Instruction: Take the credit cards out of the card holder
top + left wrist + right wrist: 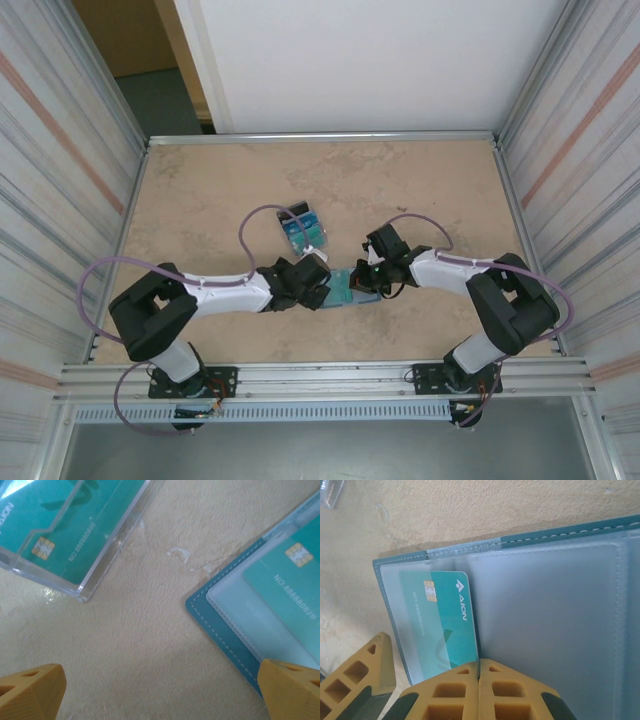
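**A:** Nearest first. What is the left gripper [160,685] doing?

**B:** It hangs low over the bare table [140,630], fingers spread wide with nothing between them. One finger [292,690] overlaps the near corner of the wallet [215,622]. I cannot tell whether it touches.

**A:** And the right gripper [479,676]?

**B:** Its fingers are pressed together, and nothing shows in the seam. The tips sit over the open wallet, at the end of a card [445,625]. I cannot tell whether they press on it.

**A:** Where is the wallet?

**B:** It lies open and flat on the table, between the two grippers and toward the front middle. The outside is teal with pale stitching, and the inside has frosted pockets.

**A:** And the card?

**B:** It is teal-green with a gold chip, in the pocket at the wallet's outer end. I cannot tell how far in it sits.

**A:** What is farther back?

**B:** There is a clear box [107,550] beyond the wallet, apart from it and on the left arm's side. In it is a boxed card [70,515], teal-green with a chip. From above, blue and teal both show inside the box.
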`<state>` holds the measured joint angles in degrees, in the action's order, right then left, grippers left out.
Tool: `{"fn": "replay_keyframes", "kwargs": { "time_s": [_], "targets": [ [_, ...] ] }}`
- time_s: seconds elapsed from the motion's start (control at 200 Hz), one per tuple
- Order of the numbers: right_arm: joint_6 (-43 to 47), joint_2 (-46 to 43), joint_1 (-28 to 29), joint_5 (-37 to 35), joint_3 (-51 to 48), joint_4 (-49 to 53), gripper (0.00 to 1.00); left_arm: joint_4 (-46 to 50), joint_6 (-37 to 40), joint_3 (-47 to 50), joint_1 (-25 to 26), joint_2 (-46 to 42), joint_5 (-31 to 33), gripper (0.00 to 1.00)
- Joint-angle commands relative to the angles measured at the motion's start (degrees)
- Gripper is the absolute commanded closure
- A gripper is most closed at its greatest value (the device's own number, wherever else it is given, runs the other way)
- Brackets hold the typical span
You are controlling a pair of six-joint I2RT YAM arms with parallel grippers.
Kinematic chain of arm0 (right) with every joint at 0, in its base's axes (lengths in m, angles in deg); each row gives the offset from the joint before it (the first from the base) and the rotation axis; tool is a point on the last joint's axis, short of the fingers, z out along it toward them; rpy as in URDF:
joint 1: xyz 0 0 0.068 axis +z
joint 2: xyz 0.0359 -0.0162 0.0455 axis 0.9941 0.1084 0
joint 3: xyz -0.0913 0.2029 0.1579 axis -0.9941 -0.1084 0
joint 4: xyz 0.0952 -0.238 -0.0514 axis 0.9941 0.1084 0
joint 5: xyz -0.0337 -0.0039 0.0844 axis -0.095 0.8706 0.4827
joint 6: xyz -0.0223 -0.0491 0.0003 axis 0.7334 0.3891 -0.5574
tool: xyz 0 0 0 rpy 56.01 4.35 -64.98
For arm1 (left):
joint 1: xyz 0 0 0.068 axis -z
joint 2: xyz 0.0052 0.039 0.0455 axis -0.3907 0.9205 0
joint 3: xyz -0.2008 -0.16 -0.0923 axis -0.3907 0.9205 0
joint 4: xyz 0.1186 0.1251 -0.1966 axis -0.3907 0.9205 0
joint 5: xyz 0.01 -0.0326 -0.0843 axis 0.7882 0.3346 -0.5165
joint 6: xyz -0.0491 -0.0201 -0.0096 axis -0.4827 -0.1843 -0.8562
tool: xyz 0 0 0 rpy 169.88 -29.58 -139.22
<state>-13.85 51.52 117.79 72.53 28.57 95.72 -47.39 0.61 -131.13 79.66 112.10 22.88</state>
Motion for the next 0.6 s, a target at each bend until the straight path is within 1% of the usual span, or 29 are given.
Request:
{"fn": "replay_keyframes", "kwargs": {
  "time_s": [0.0,0.441,0.596],
  "targets": [
    [1.75,-1.82,-0.35,-1.15,1.54,1.79,1.0,-1.67,1.2,-1.82,0.27,-0.52,-0.31,0.01],
    [1.72,-2.9,-0.41,-1.49,1.54,2.33,1.0,-2.65,3.36,-3.69,0.36,4.72,-1.82,0.01],
    [1.27,-3.25,-0.79,0.23,0.72,0.59,1.0,-1.78,3.36,-3.84,0.35,5.56,-1.84,0.01]
  ]
}}
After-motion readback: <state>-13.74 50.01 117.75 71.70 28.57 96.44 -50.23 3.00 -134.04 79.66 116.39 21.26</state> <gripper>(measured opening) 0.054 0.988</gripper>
